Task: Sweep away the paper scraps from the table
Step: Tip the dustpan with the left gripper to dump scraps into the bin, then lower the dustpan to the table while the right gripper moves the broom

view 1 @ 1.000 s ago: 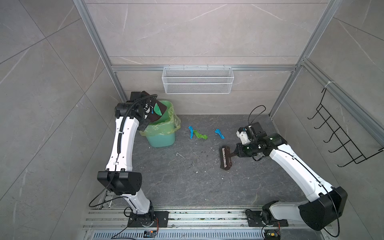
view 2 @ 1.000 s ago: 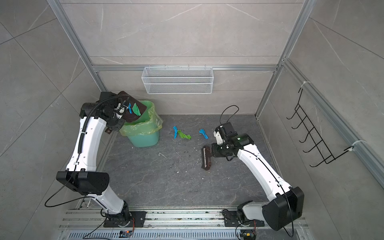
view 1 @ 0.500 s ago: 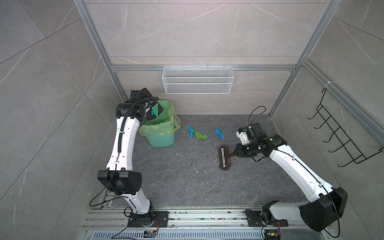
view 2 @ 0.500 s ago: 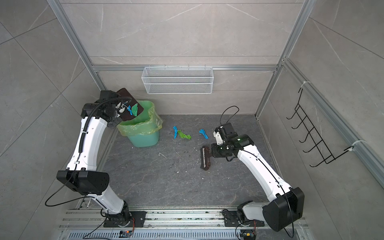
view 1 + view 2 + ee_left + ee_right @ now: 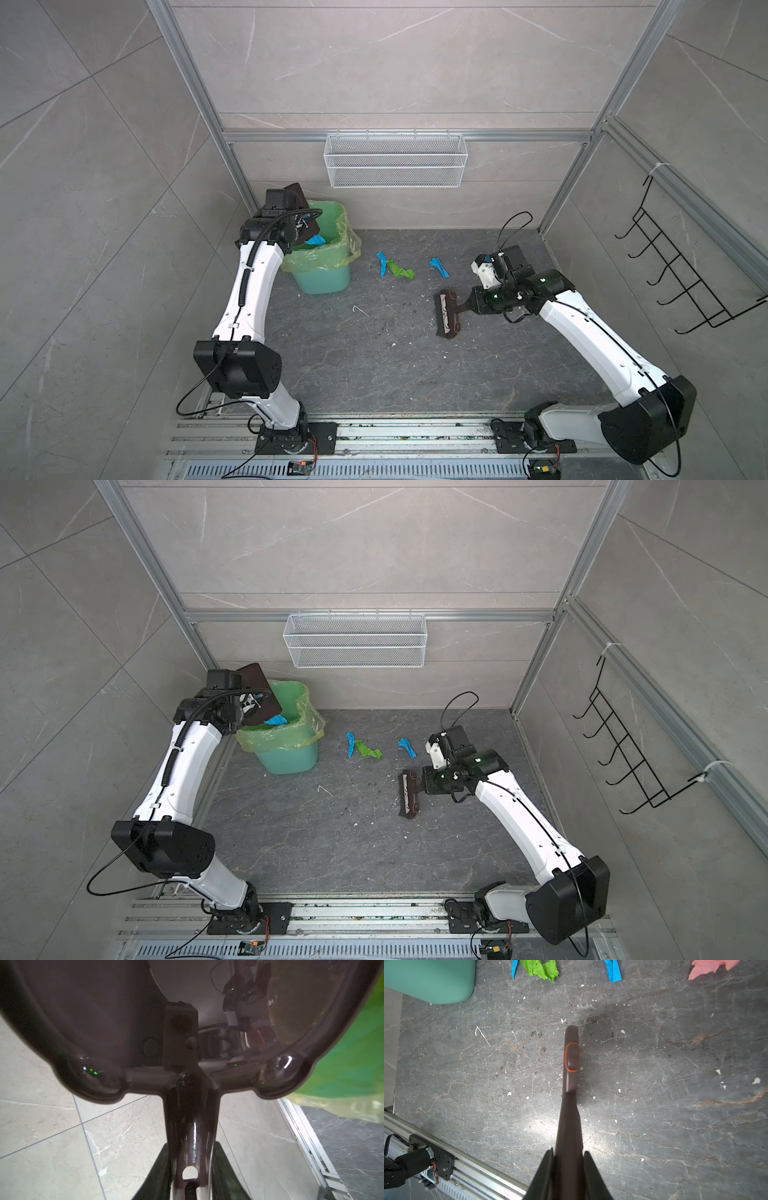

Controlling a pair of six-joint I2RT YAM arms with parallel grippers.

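Blue scrap (image 5: 381,264) lengthwise front-to-back, green scrap (image 5: 401,270) slanting across table (image 5: 374,365)

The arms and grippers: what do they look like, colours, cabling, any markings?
Both the left arm and right arm have white link shells, black joint housings and black bases. A ribbed black conduit runs along the left arm; a thin black cable loops above the right wrist. The left gripper and right gripper have dark tapered fingers. No lettering visible.
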